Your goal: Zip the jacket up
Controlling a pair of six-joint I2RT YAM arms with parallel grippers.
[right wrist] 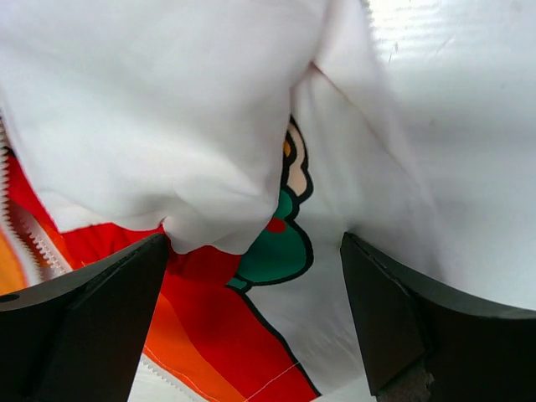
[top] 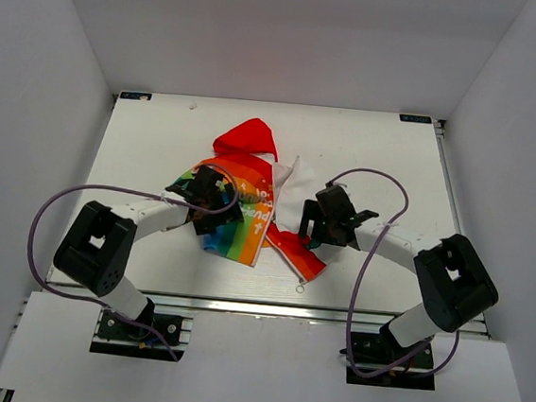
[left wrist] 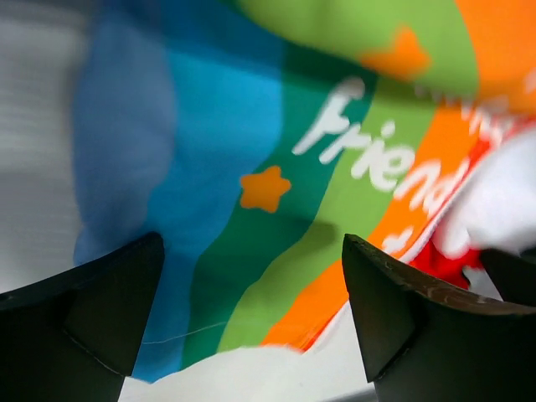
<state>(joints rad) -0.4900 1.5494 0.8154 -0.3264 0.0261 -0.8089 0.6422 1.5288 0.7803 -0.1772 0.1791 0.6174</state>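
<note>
Now, jacket (top: 246,232): lying crumpled, seeming soft, light.
Hold: zipper teeth (right wrist: 25,226) edge looking best.
Left gripper (left wrist: 251,251): hovering spread, empty.
Right gripper (right wrist: 253,247): hovering spread, empty.

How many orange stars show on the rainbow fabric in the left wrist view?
2. One star sits mid-frame where blue meets green; the other star is near the top right on light green. Folds of the jacket may hide more.
</note>
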